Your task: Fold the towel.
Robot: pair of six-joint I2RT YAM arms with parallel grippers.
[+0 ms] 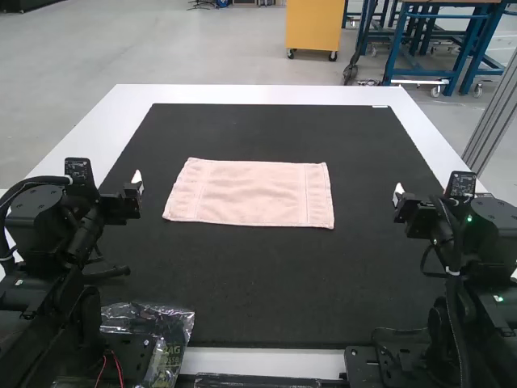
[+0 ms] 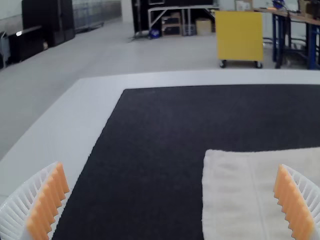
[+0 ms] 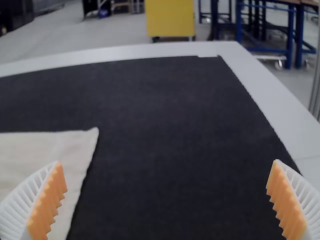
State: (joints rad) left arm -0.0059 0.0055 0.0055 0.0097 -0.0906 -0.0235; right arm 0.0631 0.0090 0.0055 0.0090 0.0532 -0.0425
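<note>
- A matte black mat (image 1: 242, 283) covers most of a smooth white tabletop (image 1: 266, 93) before us.
- A soft, pale pink towel (image 1: 250, 192), near-rectangular with a seam-like band by each short end, lies flat between the grippers.
- The left gripper (image 1: 137, 178), ribbed white with toothed orange pads (image 2: 49, 202), stands empty, fingers parted.
- The right gripper (image 1: 398, 194) matches it, parted and empty.
- Crinkled clear plastic (image 1: 179, 319) lies behind the left gripper.
</note>
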